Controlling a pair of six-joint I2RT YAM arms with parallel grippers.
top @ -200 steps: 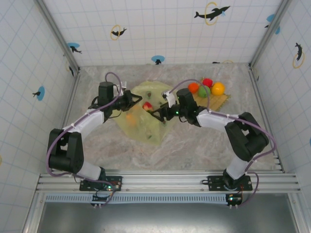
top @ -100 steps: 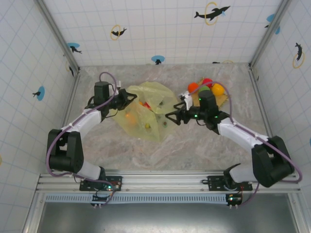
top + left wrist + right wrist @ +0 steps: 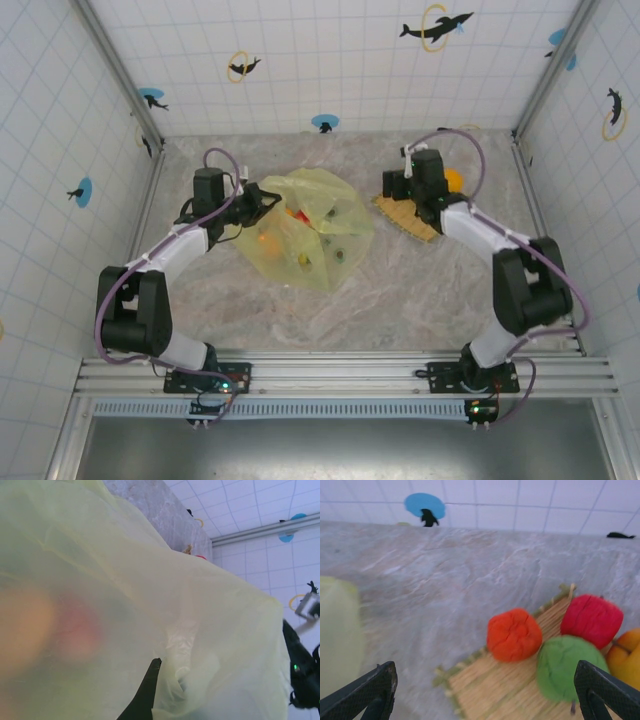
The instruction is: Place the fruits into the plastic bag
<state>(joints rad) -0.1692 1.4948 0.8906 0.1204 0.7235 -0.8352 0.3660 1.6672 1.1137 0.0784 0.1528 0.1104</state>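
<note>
Fetching the next fruit is the step in hand. My right claw (image 3: 485, 687) is released, fingers spread wide, and hangs over the near edge of the woven mat (image 3: 512, 690), which lies at 2 o'clock on the table (image 3: 420, 290) in the top view. Four fruits wait on the mat. Measured from the gap between my fingers, the orange-red fruit (image 3: 513, 634) is at 1 o'clock, the red fruit (image 3: 591, 619) at 2 o'clock and the green fruit (image 3: 566, 667) at 3 o'clock, with the yellow-orange fruit (image 3: 626, 655) beyond it, cut by the frame edge. My left claw (image 3: 262, 201) is clenched on the plastic bag (image 3: 315, 232), pinching the film at the bag's 10 o'clock edge. The bag lies near table centre, apart from the mat, with bagged fruits (image 3: 268, 241) showing through it. Judgement: roughly half the load is in. Next move: advance and lower the right claw to straddle the orange-red fruit, the nearest one, then close. Caution: the green fruit sits just beside the target and touches the red one, so one finger must enter a narrow gap or it may nudge the neighbours off the mat. How wide the bag mouth stands I cannot tell.
</note>
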